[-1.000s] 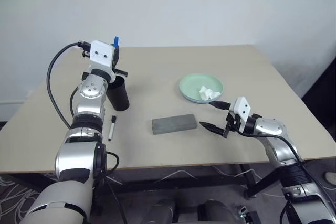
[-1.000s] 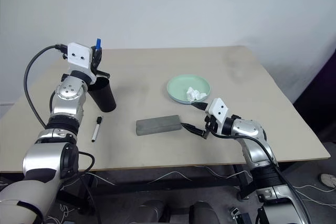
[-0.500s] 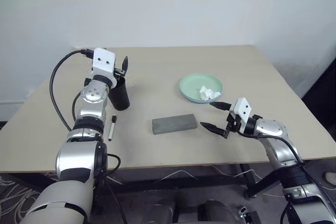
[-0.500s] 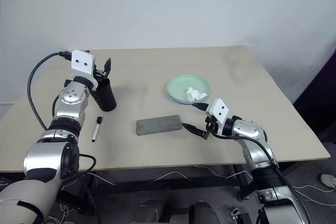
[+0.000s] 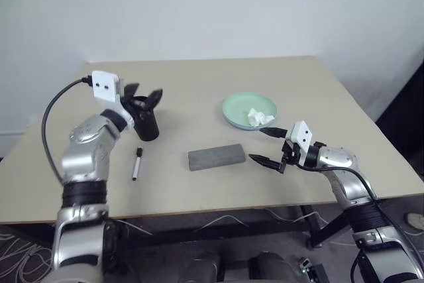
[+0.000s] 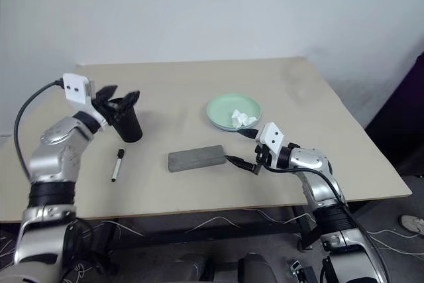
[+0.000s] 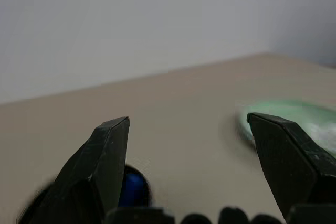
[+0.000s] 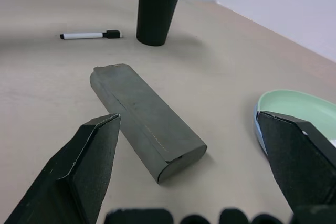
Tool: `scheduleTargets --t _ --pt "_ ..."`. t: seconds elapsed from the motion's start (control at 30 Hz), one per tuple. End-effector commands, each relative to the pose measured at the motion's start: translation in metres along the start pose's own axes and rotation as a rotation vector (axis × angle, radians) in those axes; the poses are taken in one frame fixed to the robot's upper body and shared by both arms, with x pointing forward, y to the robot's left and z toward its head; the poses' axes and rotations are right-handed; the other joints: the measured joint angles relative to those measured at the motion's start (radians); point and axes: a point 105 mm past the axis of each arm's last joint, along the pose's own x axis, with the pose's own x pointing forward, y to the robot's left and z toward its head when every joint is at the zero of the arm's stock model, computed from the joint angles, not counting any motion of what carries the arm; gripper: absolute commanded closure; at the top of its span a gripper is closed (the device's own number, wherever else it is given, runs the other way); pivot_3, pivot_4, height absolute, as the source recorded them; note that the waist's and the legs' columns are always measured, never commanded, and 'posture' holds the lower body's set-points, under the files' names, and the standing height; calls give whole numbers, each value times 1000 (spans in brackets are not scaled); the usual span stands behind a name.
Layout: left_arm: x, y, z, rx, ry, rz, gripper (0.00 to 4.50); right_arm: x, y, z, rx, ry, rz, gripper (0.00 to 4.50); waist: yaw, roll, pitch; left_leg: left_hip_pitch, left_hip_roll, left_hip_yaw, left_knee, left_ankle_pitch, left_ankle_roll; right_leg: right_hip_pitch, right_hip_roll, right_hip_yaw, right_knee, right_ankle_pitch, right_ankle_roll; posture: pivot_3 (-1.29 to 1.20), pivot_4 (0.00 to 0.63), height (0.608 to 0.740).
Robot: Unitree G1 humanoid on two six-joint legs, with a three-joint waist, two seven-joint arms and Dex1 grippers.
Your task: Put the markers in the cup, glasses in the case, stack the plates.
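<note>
The black cup [image 5: 148, 124] stands at the table's left, and a blue marker cap [image 7: 134, 189] shows inside it. My left gripper [image 5: 142, 94] hovers open at the cup's rim with nothing between its fingers. A white marker with a black cap [image 5: 136, 164] lies on the table in front of the cup. The grey case [image 5: 216, 157] lies shut mid-table. My right gripper [image 5: 256, 144] stands open just right of the case, holding nothing. Behind it lies the mint green plate [image 5: 237, 108], with a light blue edge [image 8: 258, 128] under it. The glasses are hidden.
A crumpled white tissue [image 5: 260, 117] lies on the green plate. The beige table [image 5: 199, 84] is bare at the back and on the right. A white wall rises behind it.
My left gripper opened and dropped the blue-capped marker into the cup, then drew back and sank to the cup's rim. The right arm stayed still.
</note>
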Motion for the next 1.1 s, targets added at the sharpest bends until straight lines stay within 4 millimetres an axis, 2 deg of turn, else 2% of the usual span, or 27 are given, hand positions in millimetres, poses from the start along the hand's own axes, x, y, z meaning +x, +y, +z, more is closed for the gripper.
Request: scheduleTargets --t 0.03,0.17,0.27,0.4,0.47,0.73,1.1 --pt "-16 -14 11 -10 16 -92 715 3 -5 14 -48 -40 7 0 4 0 0 0 0 0 0 0 0 1 0 0 0 -1 -2 0 0 736" --pt "-37 -12 -18 -8 176 -69 715 5 -5 15 -49 -43 18 0 1 1 0 0 0 0 0 0 0 1 -1 1 0 -1 -2 0 0 736" --pt "-45 7 -39 -36 292 71 715 4 -4 14 -48 -43 25 0 5 1 0 0 0 0 0 0 0 0 0 1 1 -1 -2 0 0 736" --pt "-52 33 -59 -61 400 282 715 4 -2 13 -44 -40 30 0 5 1 0 0 0 0 -1 0 0 0 0 1 1 -1 -2 0 0 736" --pt "-53 38 -64 -60 429 329 715 4 -2 12 -43 -39 31 0 5 1 0 0 0 0 -1 0 0 -1 0 1 1 -1 -2 0 0 736" --pt "-43 50 -97 -97 546 445 715 5 0 12 -38 -42 27 0 13 1 0 0 0 0 -1 0 0 -1 0 1 0 -1 -2 0 0 736" --pt "-15 40 -105 -118 575 393 715 1 2 8 -30 -35 2 0 12 1 0 -1 0 0 -1 0 0 -2 0 1 0 -1 -2 0 0 736"
